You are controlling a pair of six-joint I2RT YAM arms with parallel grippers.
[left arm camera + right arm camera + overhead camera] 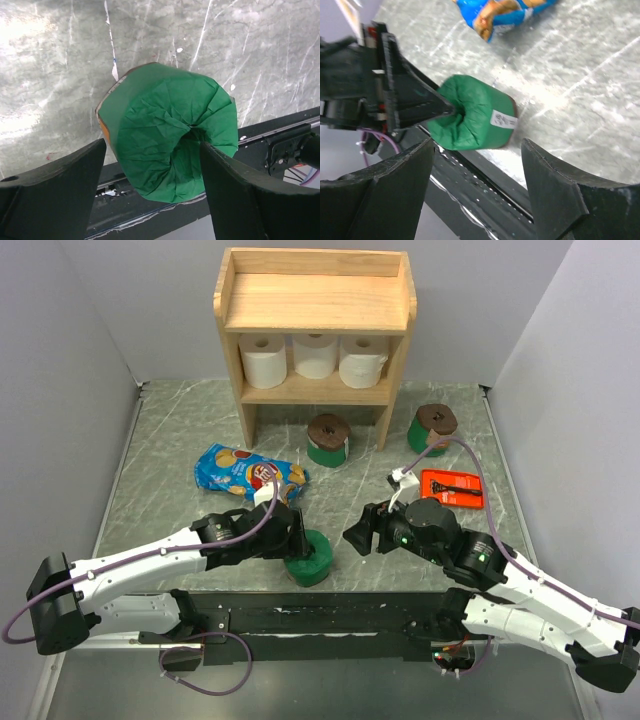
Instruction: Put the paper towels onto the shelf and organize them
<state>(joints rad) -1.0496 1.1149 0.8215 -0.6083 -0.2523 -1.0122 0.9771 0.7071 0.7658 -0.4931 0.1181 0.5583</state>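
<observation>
The light-wood shelf stands at the back with three white paper towels on its lower tier. Two green-wrapped rolls with brown ends stand on the table in front of it. A third green roll stands at the table's front edge. My left gripper is open and straddles this roll: one finger is over its puckered green top, the other sits just off its side. My right gripper is open and empty, a short way right of the roll.
A blue chip bag lies left of centre behind my left arm. A flat orange razor package lies at the right, behind my right arm. The black mounting rail runs along the near edge. Grey walls close in both sides.
</observation>
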